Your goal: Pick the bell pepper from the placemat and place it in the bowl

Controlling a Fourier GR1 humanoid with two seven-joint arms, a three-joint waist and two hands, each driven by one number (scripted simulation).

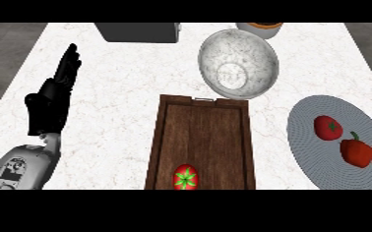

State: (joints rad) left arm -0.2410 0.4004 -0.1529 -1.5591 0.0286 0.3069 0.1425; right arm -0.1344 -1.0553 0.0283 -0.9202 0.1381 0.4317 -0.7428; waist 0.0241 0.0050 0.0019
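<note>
A red bell pepper [356, 152] with a dark stem lies on the round grey placemat [311, 150] at the right edge of the counter. Just up and left of it on the mat sits a red tomato [328, 127]. The marbled white bowl [215, 54] stands at the back centre with nothing showing inside. My left hand [51, 103] is at the far left, open with fingers straight and pointing away, far from the pepper and holding nothing. My right hand does not show.
A dark wooden tray [203, 132] lies in the middle, between hand and placemat, with a red fruit with a green star top [185, 177] at its near end. A grey box [138, 32] and a light grey pot [260, 27] with an orange rim stand along the back edge.
</note>
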